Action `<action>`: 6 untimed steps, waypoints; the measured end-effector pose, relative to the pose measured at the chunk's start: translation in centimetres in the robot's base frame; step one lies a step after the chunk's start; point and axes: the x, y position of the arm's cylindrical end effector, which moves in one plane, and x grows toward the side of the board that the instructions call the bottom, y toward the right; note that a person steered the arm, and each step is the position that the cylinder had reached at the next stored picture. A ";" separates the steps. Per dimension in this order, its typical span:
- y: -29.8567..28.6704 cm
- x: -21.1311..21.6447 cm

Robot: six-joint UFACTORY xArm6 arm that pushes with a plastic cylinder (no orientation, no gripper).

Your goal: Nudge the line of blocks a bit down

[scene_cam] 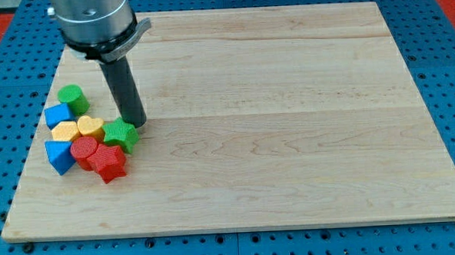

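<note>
Camera view: my tip rests on the counter, touching the top edge of the green star. No pincer shows; the arm ends in a bare rod holding nothing. The blocks cluster at the view's left: green cylinder, blue block, yellow block, yellow heart, blue triangle, red block, red star.
</note>
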 end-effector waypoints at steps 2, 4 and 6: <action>-1.2 -0.1; -1.1 -9.4; -9.8 -10.2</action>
